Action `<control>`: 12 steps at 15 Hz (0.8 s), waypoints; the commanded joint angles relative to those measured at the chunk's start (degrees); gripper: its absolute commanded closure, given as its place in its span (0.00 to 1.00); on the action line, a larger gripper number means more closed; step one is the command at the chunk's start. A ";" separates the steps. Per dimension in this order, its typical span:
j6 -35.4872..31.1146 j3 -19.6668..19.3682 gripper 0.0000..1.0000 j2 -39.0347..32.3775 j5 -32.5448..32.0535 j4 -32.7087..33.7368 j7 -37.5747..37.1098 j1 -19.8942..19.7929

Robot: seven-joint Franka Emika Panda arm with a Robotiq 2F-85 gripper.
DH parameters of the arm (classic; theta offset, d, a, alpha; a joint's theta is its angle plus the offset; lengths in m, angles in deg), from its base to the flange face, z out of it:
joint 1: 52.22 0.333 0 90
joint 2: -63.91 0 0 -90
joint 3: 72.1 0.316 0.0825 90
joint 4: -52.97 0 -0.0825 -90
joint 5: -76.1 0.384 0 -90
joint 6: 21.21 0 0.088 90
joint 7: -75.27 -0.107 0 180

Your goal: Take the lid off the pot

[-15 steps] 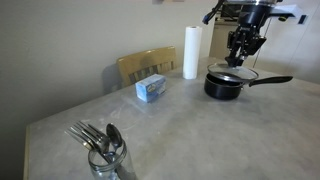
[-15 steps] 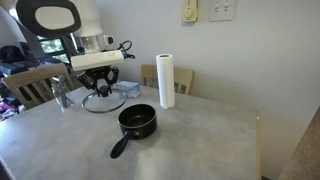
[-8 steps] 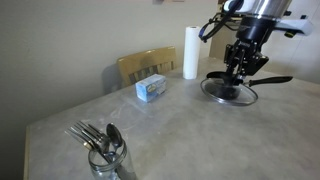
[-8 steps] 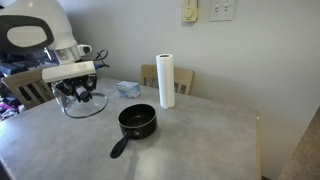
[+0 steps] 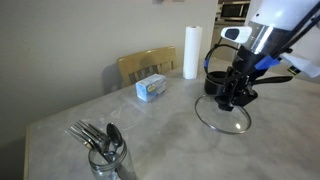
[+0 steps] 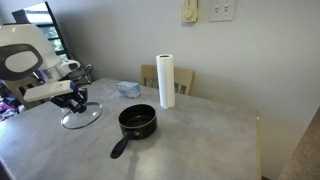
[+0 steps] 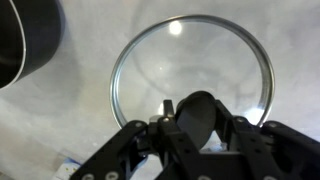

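1. My fingers (image 7: 150, 150) are closed on the black knob (image 7: 198, 112) at the centre of the lid (image 7: 190, 55). In the wrist view they stand on either side of the knob, with the glass and its metal rim spread out beneath.
2. The lid is already off the pot (image 6: 138, 122). In an exterior view it hangs from my gripper (image 6: 77, 103) low over the table (image 6: 210, 140), well apart from the pot, somewhat tilted.
3. The lid's lower rim does not touch the tabletop but floats above it.
4. The pot sits open on the table, its long handle (image 6: 120, 148) pointing roughly toward my side. In the wrist view only a dark curve of the pot shows in the upper left corner, clear of the lid's rim.
5. What the next move turns on, I judge: the table lies straight below the lid, so I would lower it flat and then let the knob go.
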 commanded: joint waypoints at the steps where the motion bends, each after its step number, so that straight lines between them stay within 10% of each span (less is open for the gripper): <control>1: -1.23 -2.56 0.84 -2.10 -10.84 -0.09 -13.96 1.94; 12: -2.90 -3.64 0.84 -9.30 -15.23 0.89 -28.30 3.70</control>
